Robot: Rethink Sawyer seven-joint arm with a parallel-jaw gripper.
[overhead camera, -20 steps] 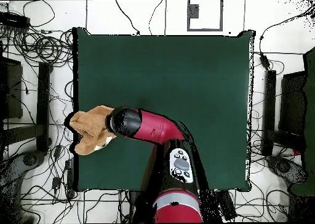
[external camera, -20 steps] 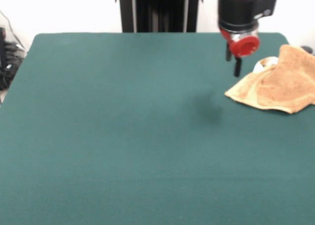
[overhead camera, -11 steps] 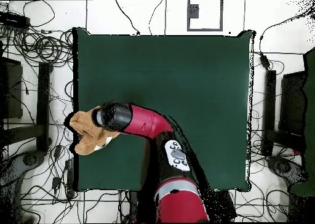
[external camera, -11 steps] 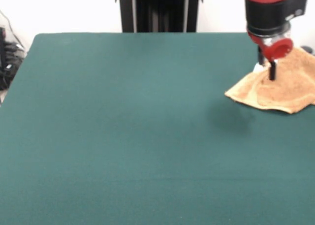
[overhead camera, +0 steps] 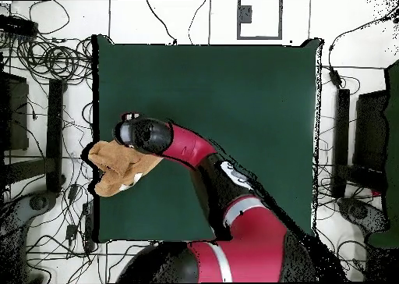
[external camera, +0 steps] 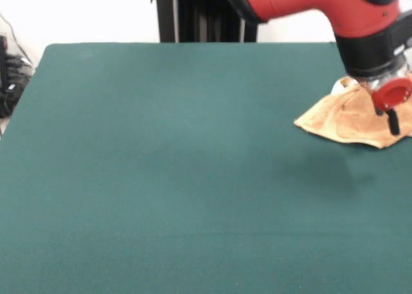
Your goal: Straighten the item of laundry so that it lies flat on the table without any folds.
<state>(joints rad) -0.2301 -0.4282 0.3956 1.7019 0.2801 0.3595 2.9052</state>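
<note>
The towel (external camera: 351, 117) lies crumpled in a low heap at the edge of the table (external camera: 167, 165). In the front view the heap sits at the table's right side, toward the far corner. In the overhead view the towel (overhead camera: 117, 168) lies at the table's (overhead camera: 234, 101) left edge, part of it reaching past that edge. Its surface shows folds and a raised ridge, so it is not flat. A bit of white shows at the heap's far side in the front view.

The arm (external camera: 309, 4) reaches across to the towel, and the gripper (external camera: 391, 119) hangs over the heap's right part. Only one dark fingertip shows below the red wrist, but the pincer is apart; it cannot be told whether it touches the cloth.
</note>
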